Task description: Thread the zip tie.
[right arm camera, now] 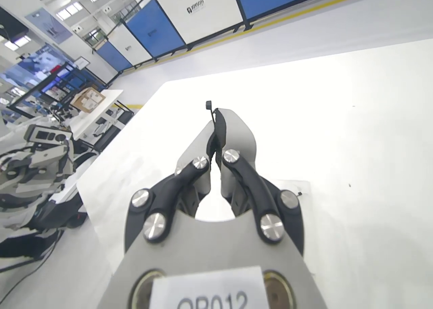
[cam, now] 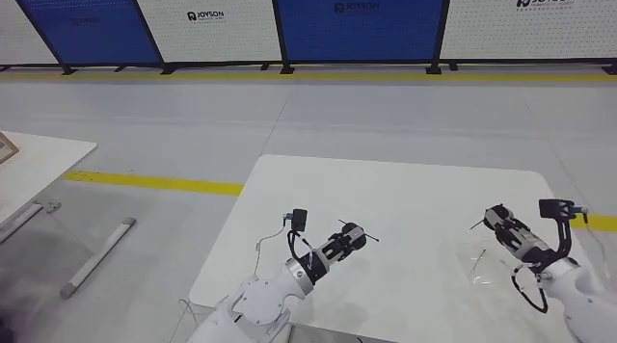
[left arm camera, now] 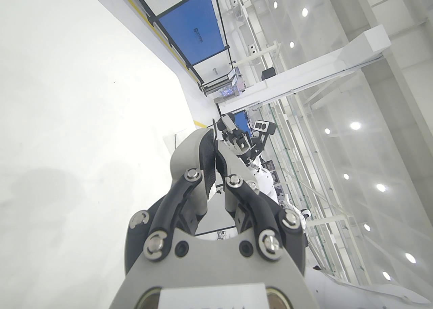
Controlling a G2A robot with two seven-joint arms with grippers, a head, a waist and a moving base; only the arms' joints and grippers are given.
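The right gripper (right arm camera: 216, 122) was seen pressed shut, and the zip tie (right arm camera: 207, 105) was pinched between its pads, the small square head poking out just past the fingertips. Over on the other side, the left gripper (left arm camera: 214, 137) was closed as well, with a thin black strip (cam: 373, 238) clamped at its tips, both ends sticking out sideways in the top view. Whether that strip was a second tie could not be told. The two grippers were held well apart over the white table (cam: 415, 184), the left one toward its near edge, the right one toward its right side. A clear plastic sheet (cam: 480, 268) was laid flat on the table just beside the right gripper.
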